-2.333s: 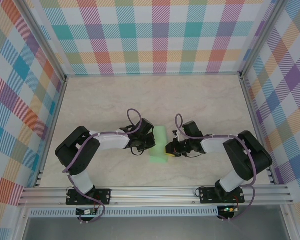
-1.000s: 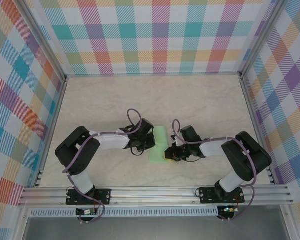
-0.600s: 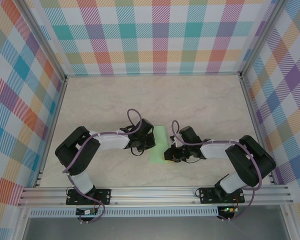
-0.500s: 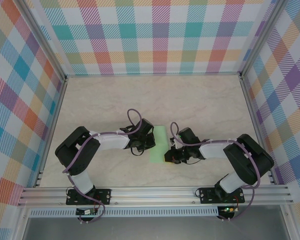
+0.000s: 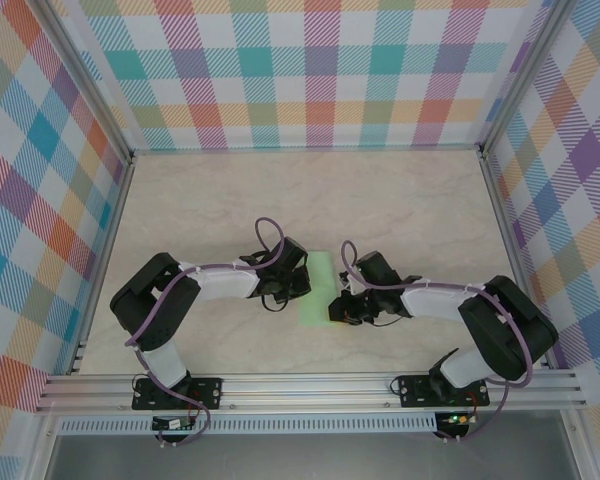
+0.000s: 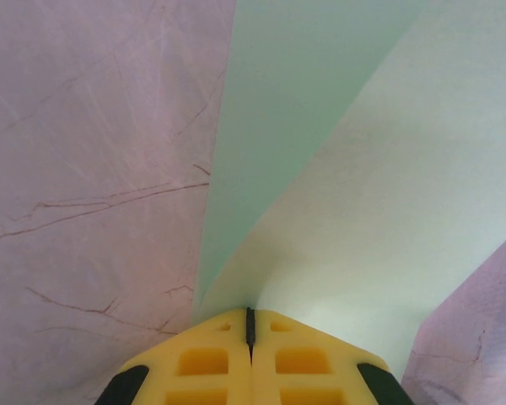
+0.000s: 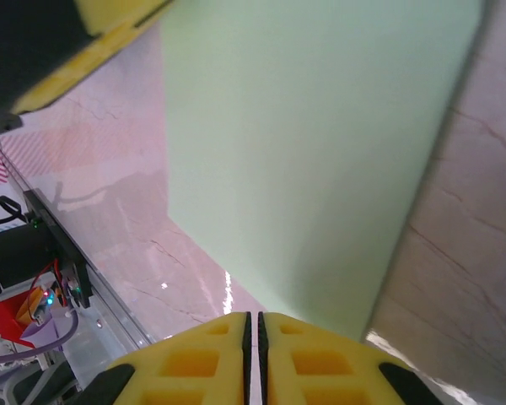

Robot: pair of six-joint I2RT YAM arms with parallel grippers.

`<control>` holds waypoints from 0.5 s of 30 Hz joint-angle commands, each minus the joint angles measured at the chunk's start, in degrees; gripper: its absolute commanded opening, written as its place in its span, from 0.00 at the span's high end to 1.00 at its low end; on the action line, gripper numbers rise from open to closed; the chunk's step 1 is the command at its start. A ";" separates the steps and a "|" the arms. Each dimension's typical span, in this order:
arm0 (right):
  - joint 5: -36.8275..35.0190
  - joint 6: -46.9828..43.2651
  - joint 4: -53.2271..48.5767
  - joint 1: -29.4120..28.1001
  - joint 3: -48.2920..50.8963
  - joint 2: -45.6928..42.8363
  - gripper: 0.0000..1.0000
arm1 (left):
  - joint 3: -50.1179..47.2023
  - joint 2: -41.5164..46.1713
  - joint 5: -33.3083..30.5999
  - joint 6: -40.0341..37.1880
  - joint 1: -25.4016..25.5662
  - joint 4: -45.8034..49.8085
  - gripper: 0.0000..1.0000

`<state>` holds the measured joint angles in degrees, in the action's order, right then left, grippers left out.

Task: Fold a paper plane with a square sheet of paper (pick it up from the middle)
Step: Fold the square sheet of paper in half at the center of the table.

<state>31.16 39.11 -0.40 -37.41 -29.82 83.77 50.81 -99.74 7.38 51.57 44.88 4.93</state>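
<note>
Bright, even light, soft shadows (glare specks on table (image 7: 455, 278)).

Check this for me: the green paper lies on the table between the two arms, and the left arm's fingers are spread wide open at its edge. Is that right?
Not quite. The left arm's fingers are not spread open. They are pressed shut, with the raised flap of the green paper running into their tips, as the left wrist view shows. The rest holds.
</note>
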 commanded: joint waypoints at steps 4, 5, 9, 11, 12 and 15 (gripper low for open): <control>-1.61 -2.45 -3.21 -1.23 -2.57 2.33 0.86 | -1.86 -1.56 -1.33 -0.68 0.99 5.45 1.00; -2.16 -2.44 -3.52 -1.51 -2.70 3.02 0.86 | -1.84 -1.59 -1.31 -0.68 0.96 5.53 1.00; -3.05 -2.66 -2.36 -1.97 -1.32 5.63 0.87 | -2.02 -1.41 -1.23 -0.68 0.98 5.42 1.00; -3.58 -2.67 -2.36 -1.97 -0.94 5.88 0.88 | -2.16 -1.09 -1.42 -0.77 0.97 5.53 1.00; -3.39 -2.56 -2.46 -1.97 -0.94 5.50 0.88 | -2.17 -1.04 -1.52 -0.77 0.96 5.61 1.00; -1.55 -1.89 -2.89 -1.92 -2.75 2.73 0.88 | -2.19 -1.03 -1.58 -1.02 0.99 5.88 1.00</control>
<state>29.19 38.09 -1.65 -39.03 -31.51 88.33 50.81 -99.74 7.33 51.55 44.91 4.93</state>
